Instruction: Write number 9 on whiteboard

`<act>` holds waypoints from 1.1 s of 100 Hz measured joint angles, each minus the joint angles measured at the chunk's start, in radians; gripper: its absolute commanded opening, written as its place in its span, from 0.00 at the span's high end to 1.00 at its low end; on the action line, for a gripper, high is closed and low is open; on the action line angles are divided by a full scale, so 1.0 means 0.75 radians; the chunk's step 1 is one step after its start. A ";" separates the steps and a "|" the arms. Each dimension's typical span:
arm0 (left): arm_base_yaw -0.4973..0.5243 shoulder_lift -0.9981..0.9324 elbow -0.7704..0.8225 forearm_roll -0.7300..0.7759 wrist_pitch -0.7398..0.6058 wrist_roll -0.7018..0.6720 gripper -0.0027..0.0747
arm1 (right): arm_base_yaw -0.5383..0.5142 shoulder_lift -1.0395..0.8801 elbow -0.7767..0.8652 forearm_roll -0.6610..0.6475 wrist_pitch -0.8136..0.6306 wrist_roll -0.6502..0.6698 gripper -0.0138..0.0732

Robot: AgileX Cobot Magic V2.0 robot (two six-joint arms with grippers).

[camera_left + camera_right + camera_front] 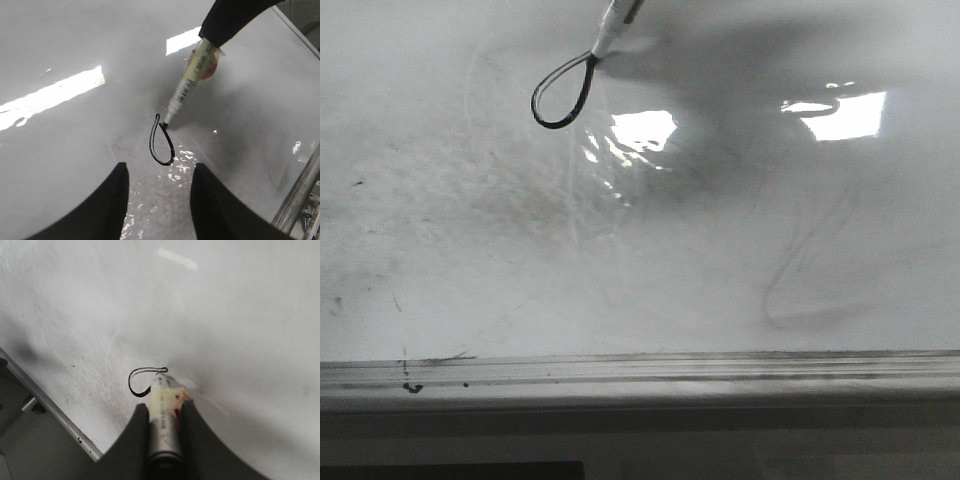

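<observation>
The whiteboard [720, 280] is glossy white with grey smudges. On it is a thin black teardrop loop [562, 93] of the number 9; no stem shows. A white marker [618, 20] comes in from the far edge, its tip at the loop's narrow end. My right gripper [165, 407] is shut on the marker [164, 425], with the loop [131, 385] just beyond it. My left gripper [157, 172] is open and empty, hovering over the board close to the loop [151, 142]. The marker [192, 82] also shows there.
A grey metal rim [640, 370] runs along the board's near edge and also shows in the right wrist view [45, 402]. Bright glare patches [645, 130] lie beside the loop. A faint grey erased squiggle [800, 290] is at the right.
</observation>
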 measured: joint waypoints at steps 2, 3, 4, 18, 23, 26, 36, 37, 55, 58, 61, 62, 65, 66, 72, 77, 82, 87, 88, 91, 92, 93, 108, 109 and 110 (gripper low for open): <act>0.000 0.000 0.000 0.000 0.000 0.000 0.61 | 0.008 0.000 0.018 0.002 0.005 0.000 0.91; 0.000 0.000 0.000 0.000 0.000 0.000 0.61 | 0.011 -0.002 0.024 0.006 0.011 0.000 0.91; 0.000 0.000 0.000 0.000 0.000 0.000 0.61 | 0.018 -0.002 0.037 0.009 0.014 0.000 0.91; -0.003 0.003 0.000 0.000 0.005 -0.003 0.61 | 0.097 0.007 0.136 0.046 0.066 0.009 0.91; -0.016 0.018 0.000 0.013 0.007 -0.006 0.61 | 0.113 0.007 0.136 0.046 0.072 0.009 0.91; -0.035 0.033 0.000 0.026 0.007 -0.008 0.61 | 0.122 0.007 0.136 0.041 0.072 0.009 0.91; -0.109 0.128 0.000 0.088 0.002 -0.010 0.61 | 0.165 0.007 0.115 0.039 0.077 0.011 0.91; -0.115 0.136 0.000 0.092 0.001 -0.010 0.61 | 0.172 0.007 0.112 0.039 0.077 0.011 0.91; -0.217 0.347 0.000 0.117 -0.136 -0.011 0.61 | 0.273 0.007 0.099 0.063 0.077 0.026 0.91; -0.223 0.375 -0.003 0.117 -0.152 -0.011 0.61 | 0.285 0.007 0.099 0.063 0.077 0.034 0.91; -0.228 0.399 -0.012 0.117 -0.171 -0.011 0.61 | 0.295 0.009 0.099 0.063 0.077 0.040 0.91; -0.228 0.409 -0.012 0.117 -0.175 -0.011 0.61 | 0.299 0.009 0.099 0.063 0.077 0.043 0.91; -0.228 0.429 -0.018 0.117 -0.191 -0.011 0.61 | 0.307 0.010 0.099 0.063 0.077 0.046 0.91; -0.228 0.437 -0.022 0.117 -0.198 -0.011 0.61 | 0.308 0.013 0.099 0.063 0.077 0.046 0.91; -0.228 0.464 -0.030 0.117 -0.220 -0.011 0.61 | 0.320 0.012 0.099 0.066 0.077 0.058 0.91; -0.228 0.479 -0.036 0.117 -0.226 -0.011 0.61 | 0.326 0.012 0.099 0.066 0.077 0.065 0.91; -0.228 0.488 -0.040 0.127 -0.232 -0.011 0.61 | 0.329 0.012 0.099 0.066 0.077 0.074 0.91; -0.228 0.498 -0.040 0.130 -0.232 -0.011 0.62 | 0.329 0.013 0.099 0.066 0.077 0.078 0.91; -0.228 0.497 -0.040 0.130 -0.232 -0.011 0.62 | 0.329 0.013 0.099 0.066 0.077 0.080 0.91; -0.228 0.503 -0.040 0.132 -0.232 -0.011 0.63 | 0.329 0.013 0.099 0.068 0.077 0.081 0.91; -0.228 0.503 -0.040 0.132 -0.232 -0.011 0.63 | 0.329 0.013 0.099 0.068 0.077 0.084 0.91; -0.228 0.503 -0.040 0.132 -0.232 -0.011 0.63 | 0.329 0.013 0.099 0.068 0.077 0.083 0.91; -0.228 0.505 -0.040 0.138 -0.232 -0.011 0.76 | 0.329 0.013 0.099 0.091 0.069 0.089 0.91; -0.228 0.505 -0.040 0.140 -0.232 -0.011 0.78 | 0.329 0.013 0.099 0.091 0.069 0.089 0.91; -0.228 0.505 -0.040 0.140 -0.232 -0.011 0.79 | 0.329 0.013 0.099 0.091 0.069 0.089 0.91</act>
